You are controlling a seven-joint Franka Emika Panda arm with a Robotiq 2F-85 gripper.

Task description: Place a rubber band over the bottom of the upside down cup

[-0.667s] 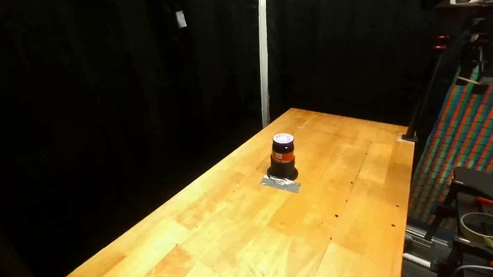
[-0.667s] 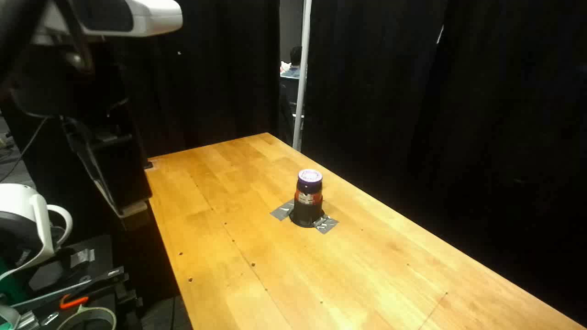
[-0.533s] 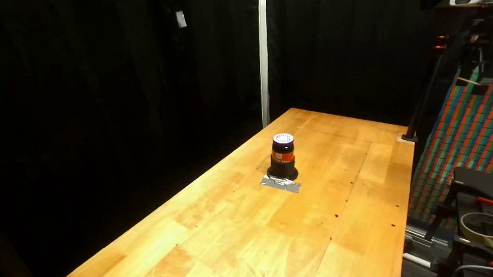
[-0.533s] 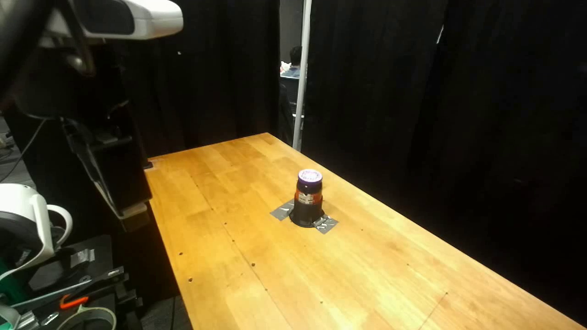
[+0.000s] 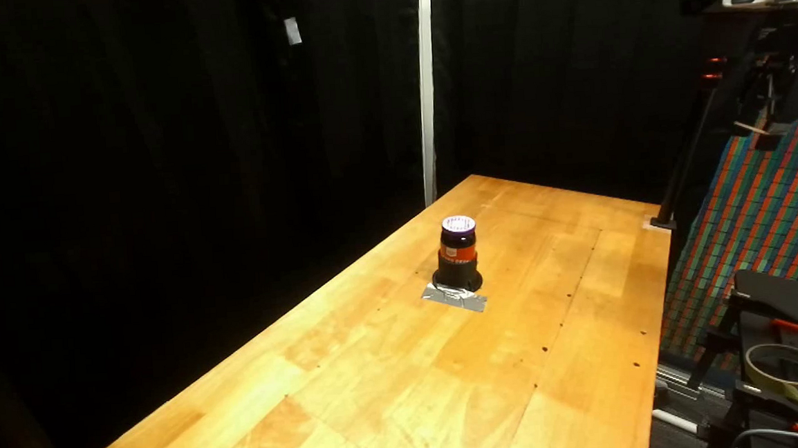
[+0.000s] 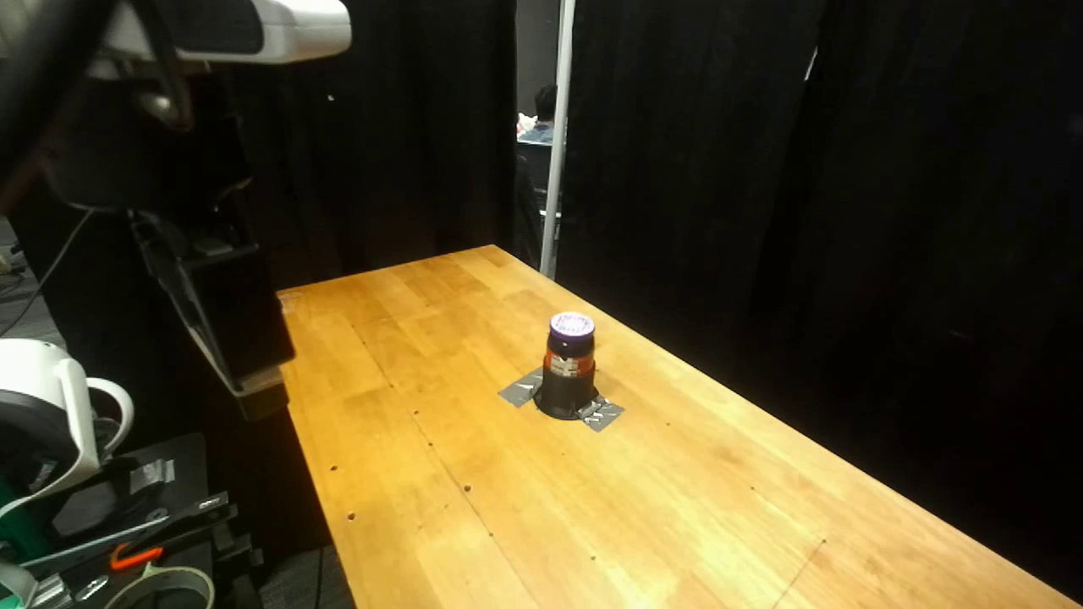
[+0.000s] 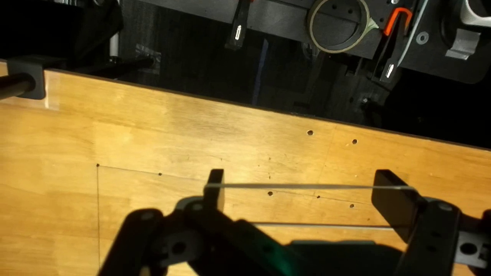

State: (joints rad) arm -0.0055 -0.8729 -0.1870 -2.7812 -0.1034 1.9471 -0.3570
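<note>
The upside down cup (image 5: 458,253) is an orange-red and black cylinder with a white-and-purple top end. It stands upright on the wooden table, and its lower part is black. It also shows in an exterior view (image 6: 568,364) and is out of the wrist view. My gripper (image 7: 299,205) is open, with a pale rubber band (image 7: 291,186) stretched around the outside of both fingers. The band runs as two roughly parallel strands between them. In an exterior view the gripper (image 5: 758,134) hangs beyond the table's long edge, well apart from the cup; the band (image 5: 751,127) is a thin line there.
Silver tape (image 6: 601,414) holds the cup's base to the wooden table (image 7: 126,142). A dark side stand with a tape roll (image 5: 787,371), orange-handled clamps (image 7: 397,23) and a white kettle-like object (image 6: 38,389) is off the table's edge. A black clamp (image 7: 32,78) grips the table edge.
The arm with the gripper and band has shifted a little toward the table: leftward in an exterior view, rightward in an exterior view from elsewhere. The cup has not moved.
</note>
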